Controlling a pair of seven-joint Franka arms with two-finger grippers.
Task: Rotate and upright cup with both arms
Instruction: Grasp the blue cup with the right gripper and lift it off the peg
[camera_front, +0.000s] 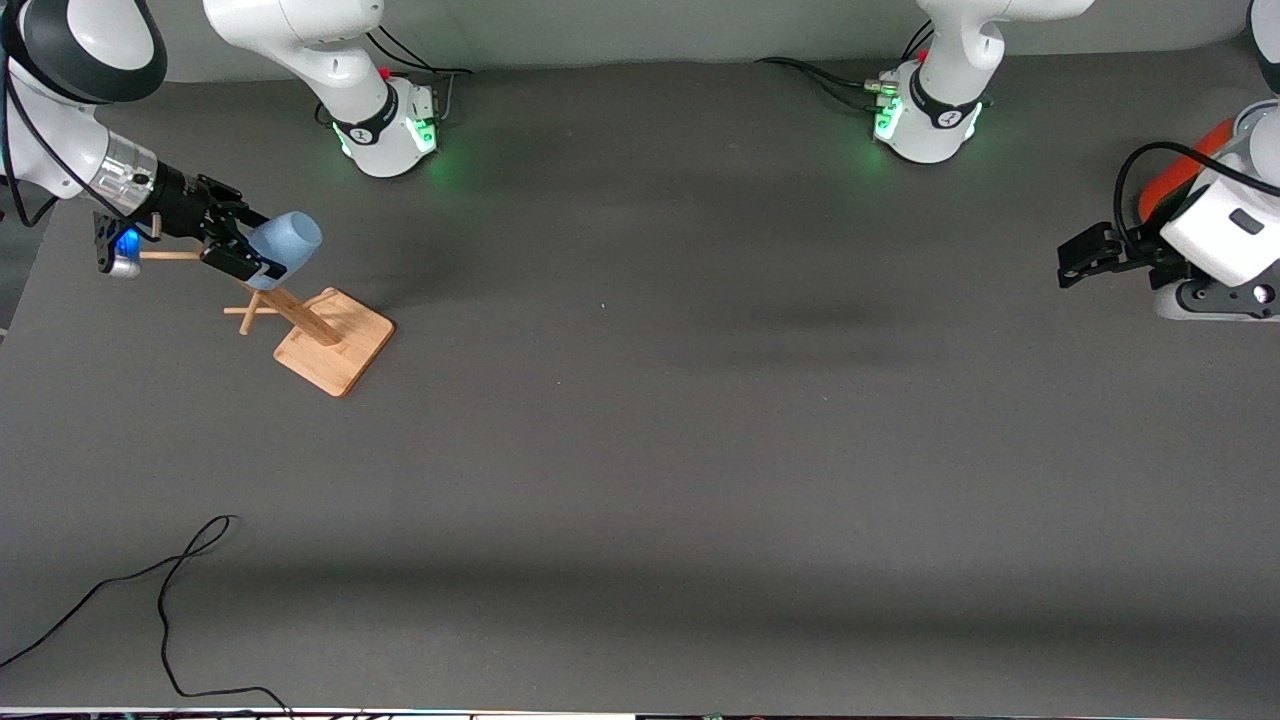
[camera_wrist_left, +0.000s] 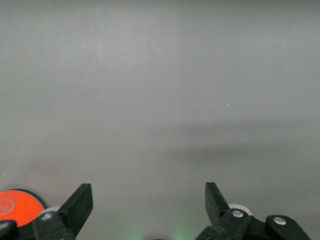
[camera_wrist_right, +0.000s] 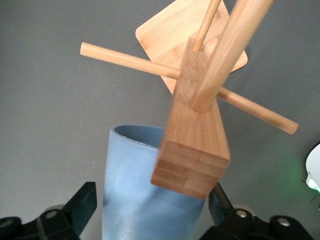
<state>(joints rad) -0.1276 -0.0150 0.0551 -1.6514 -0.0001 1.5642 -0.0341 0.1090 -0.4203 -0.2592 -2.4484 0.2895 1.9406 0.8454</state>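
The pale blue cup (camera_front: 285, 245) lies on its side up in the air at the top of a wooden mug tree (camera_front: 335, 340), toward the right arm's end of the table. My right gripper (camera_front: 262, 246) is open with one finger on each side of the cup. In the right wrist view the cup (camera_wrist_right: 145, 190) sits between the fingers (camera_wrist_right: 85, 200), with a small gap on one side. The tree's post (camera_wrist_right: 192, 150) hides part of the cup. What holds the cup up is hidden. My left gripper (camera_front: 1075, 258) is open and empty, waiting over the left arm's end of the table (camera_wrist_left: 147, 200).
An orange-red piece is part of the left arm's wrist and shows in the left wrist view (camera_wrist_left: 15, 205). The mug tree's pegs (camera_wrist_right: 125, 57) stick out sideways around the right gripper. A black cable (camera_front: 170, 600) lies near the table's front edge.
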